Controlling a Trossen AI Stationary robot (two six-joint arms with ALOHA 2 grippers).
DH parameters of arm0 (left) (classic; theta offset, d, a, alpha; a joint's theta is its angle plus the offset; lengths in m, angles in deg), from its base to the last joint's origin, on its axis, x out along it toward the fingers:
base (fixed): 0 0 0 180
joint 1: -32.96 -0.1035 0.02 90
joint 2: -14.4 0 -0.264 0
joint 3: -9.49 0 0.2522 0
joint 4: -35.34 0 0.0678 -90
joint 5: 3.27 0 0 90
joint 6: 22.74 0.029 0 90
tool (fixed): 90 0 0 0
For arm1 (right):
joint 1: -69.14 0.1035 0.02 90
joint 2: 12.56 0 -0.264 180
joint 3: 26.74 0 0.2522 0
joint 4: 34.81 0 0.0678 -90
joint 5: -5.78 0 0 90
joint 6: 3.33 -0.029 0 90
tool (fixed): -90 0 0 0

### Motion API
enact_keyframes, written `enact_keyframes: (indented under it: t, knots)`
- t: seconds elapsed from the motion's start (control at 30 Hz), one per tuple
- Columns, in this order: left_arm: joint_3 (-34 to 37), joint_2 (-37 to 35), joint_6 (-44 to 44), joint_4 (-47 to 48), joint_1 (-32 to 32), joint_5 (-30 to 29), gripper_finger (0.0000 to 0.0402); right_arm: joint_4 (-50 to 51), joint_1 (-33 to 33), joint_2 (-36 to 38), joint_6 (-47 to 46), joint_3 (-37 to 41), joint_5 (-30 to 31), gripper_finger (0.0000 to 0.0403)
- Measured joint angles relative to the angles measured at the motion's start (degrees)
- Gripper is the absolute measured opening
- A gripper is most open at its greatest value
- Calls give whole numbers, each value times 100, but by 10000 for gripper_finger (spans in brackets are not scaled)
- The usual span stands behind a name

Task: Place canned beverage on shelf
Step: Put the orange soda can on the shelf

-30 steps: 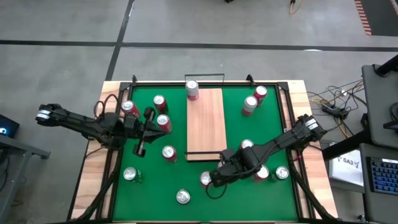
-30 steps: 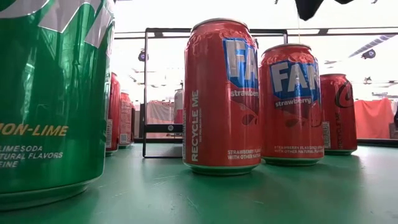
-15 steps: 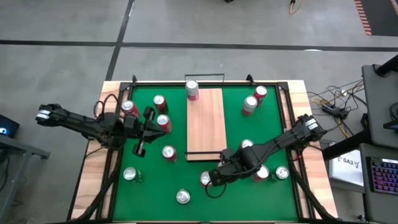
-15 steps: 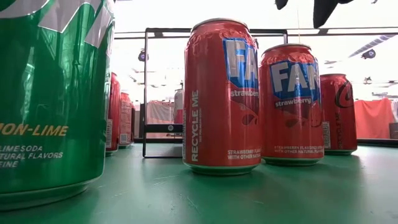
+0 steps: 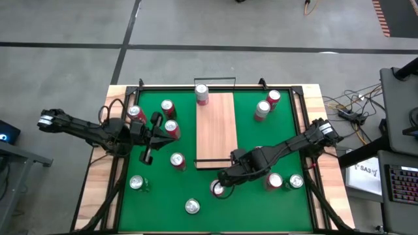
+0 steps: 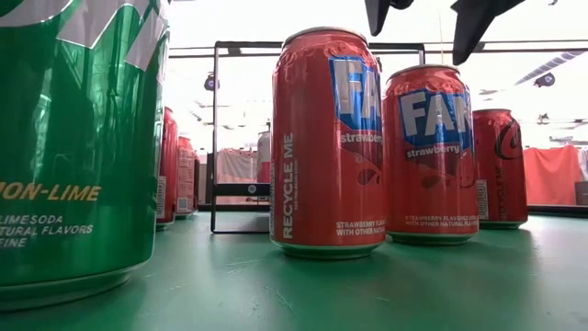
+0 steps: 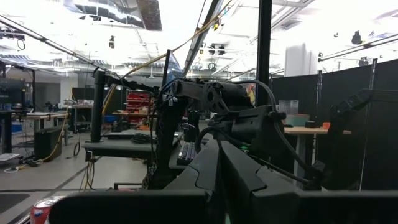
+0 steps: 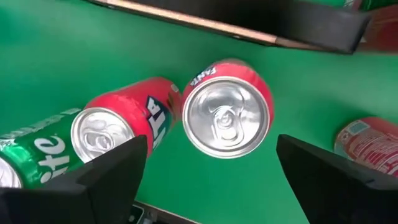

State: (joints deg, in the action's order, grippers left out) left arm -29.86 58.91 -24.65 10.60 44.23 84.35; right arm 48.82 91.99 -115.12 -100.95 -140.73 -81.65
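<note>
The shelf, a pale wood board with black rails at its short ends, lies mid-mat; one red can stands on its far end. Near the shelf's near end a red Fanta can stands upright on the green mat, its silver top facing up. My right gripper hangs open above this can, pointing steeply down. In the right wrist view its fingers stand wide on either side of the top. In the low view the fingertips stay above the can. My left gripper waits shut over the mat's left part.
Several more cans stand on the mat: red ones left of the shelf, at the far right and near right, a green Sprite can near left, and one at the near edge. Black frame rails border the mat.
My right gripper has opened wide above the red Fanta can; in the low view one shut dark tip has become two spread tips. The cans and my left arm have kept still.
</note>
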Motion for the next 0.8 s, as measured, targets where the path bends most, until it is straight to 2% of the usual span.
enact_keyframes:
  t: [0.3, 0.8]
  knots:
    - [0, 2, 2, 0, 0, 0, 0, 48, -2, -53, 7, 22, 198, 345]
    - [0, 2, 2, 0, 0, 0, 0, 68, -29, -417, 14, 26, 173, 345]
